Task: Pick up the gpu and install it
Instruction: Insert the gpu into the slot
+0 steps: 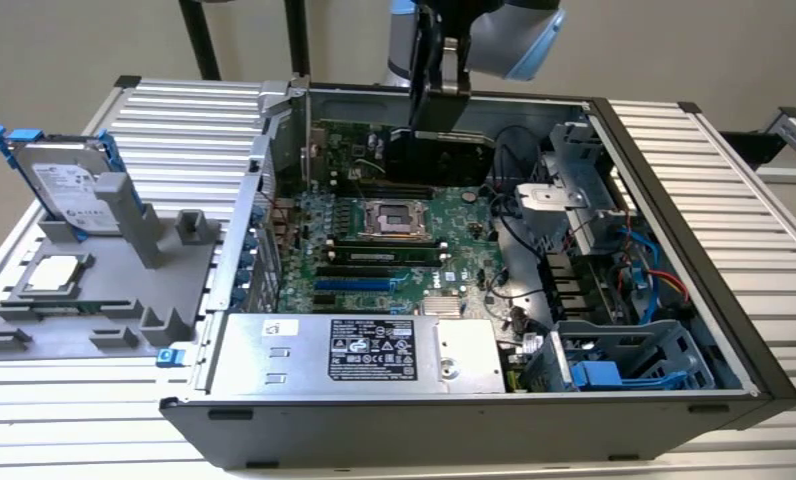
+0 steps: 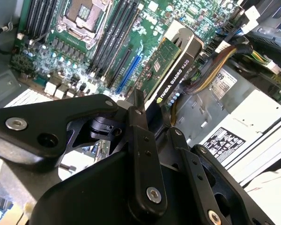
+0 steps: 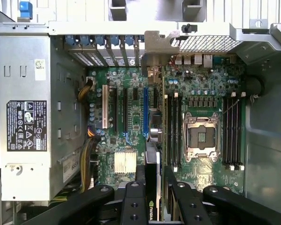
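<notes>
My gripper (image 1: 438, 118) is shut on the gpu (image 1: 436, 158), a black-shrouded card hanging upright over the far part of the open computer case (image 1: 718, 330). In the second wrist view the gpu (image 2: 171, 65) shows its green board and black shroud, reaching out from between my fingers (image 2: 139, 126) towards the motherboard (image 2: 61, 56). The first wrist view shows the gpu (image 3: 152, 154) edge-on, in line with a blue expansion slot (image 3: 145, 110) and the silver bracket opening at the case's rear wall. Whether the card touches the board I cannot tell.
A silver power supply (image 1: 358, 350) fills the case's near corner. The empty CPU socket (image 1: 395, 215) and memory sticks (image 1: 385, 250) lie mid-board. A drive cage with cables (image 1: 612, 260) sits at the exterior view's right. A hard drive (image 1: 71, 185) stands on a grey fixture (image 1: 65, 310) outside.
</notes>
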{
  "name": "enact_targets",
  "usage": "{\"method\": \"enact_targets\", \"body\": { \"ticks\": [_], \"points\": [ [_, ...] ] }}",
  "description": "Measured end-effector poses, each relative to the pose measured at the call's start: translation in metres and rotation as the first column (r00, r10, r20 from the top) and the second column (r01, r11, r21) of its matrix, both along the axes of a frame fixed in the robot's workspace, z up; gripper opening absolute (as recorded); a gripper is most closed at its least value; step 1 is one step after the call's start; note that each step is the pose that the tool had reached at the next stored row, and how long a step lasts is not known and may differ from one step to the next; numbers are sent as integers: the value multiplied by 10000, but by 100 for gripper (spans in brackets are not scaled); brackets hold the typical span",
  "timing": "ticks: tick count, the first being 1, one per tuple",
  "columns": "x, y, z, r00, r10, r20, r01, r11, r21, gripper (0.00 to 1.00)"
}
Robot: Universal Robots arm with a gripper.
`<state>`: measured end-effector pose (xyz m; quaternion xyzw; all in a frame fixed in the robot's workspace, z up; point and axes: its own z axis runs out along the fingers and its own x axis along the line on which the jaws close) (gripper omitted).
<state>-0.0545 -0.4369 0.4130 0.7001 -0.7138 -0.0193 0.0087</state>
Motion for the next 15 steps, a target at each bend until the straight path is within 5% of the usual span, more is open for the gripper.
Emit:
{"method": "enact_targets", "body": {
  "ticks": [9,15],
  "points": [
    [1,0,-57,10000,7,4,-7,10000,-7,0],
    [0,0,-102,9999,46,104,-46,10000,-12,0]
  ]
}}
